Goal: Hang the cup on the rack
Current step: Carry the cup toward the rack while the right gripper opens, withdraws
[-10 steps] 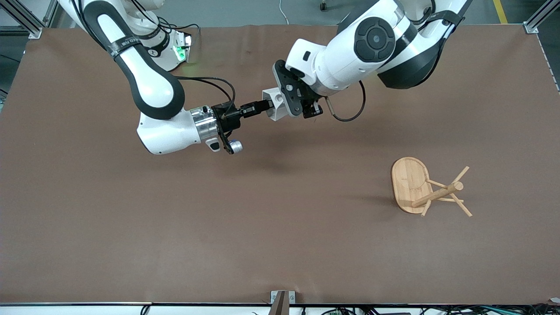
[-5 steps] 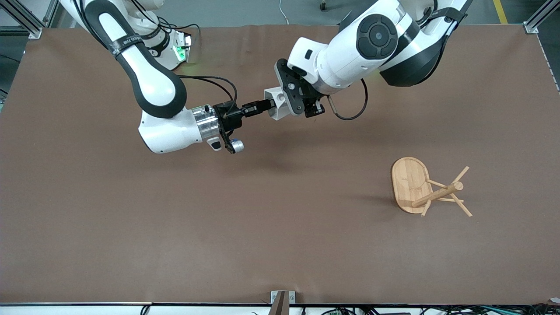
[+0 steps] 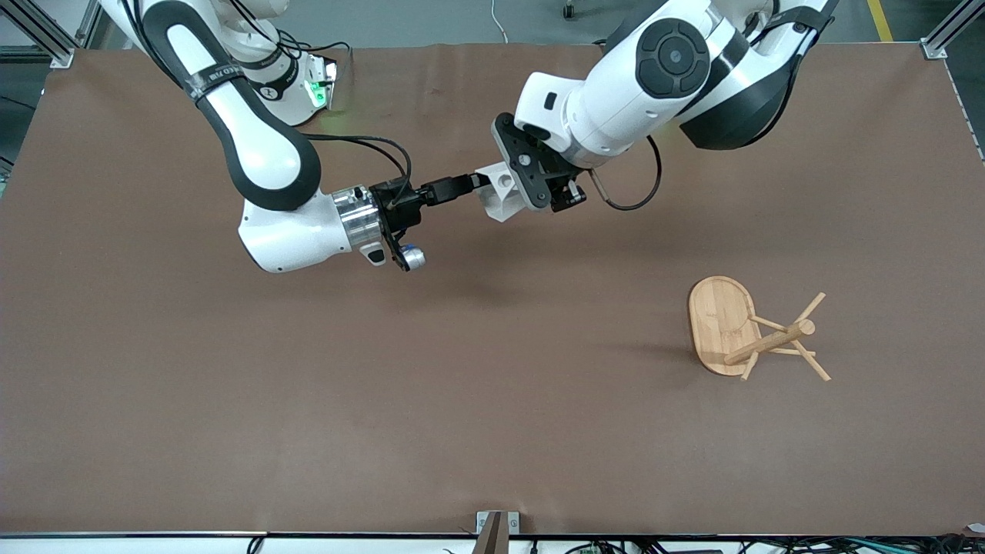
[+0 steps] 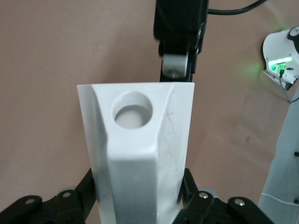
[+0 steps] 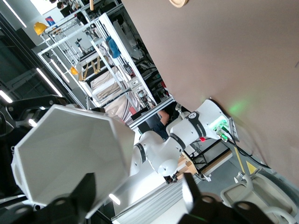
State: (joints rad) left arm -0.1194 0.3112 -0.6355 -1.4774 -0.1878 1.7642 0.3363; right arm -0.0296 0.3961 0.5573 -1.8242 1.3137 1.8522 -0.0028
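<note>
The white faceted cup [image 3: 499,198] is held in the air over the table's middle part, toward the robots' bases. My left gripper [image 3: 514,194] is shut on its body. In the left wrist view the cup [image 4: 140,154] fills the space between the fingers [image 4: 189,184], with its pierced tab handle facing the camera. My right gripper [image 3: 475,181] is open at the cup's mouth. In the right wrist view its jaws stand wide apart, with the cup's rim [image 5: 70,158] by one finger. The bamboo rack [image 3: 766,344] stands upright toward the left arm's end, nearer the front camera.
The brown table mat [image 3: 308,385] spreads round the rack. The right arm's base shows a green light [image 3: 315,94] at the table's back edge. A small metal bracket [image 3: 496,523] sits at the table's front edge.
The left gripper has carried the cup a little toward the left arm's end. The right gripper has come off the cup and drawn back slightly. The rack has not moved.
</note>
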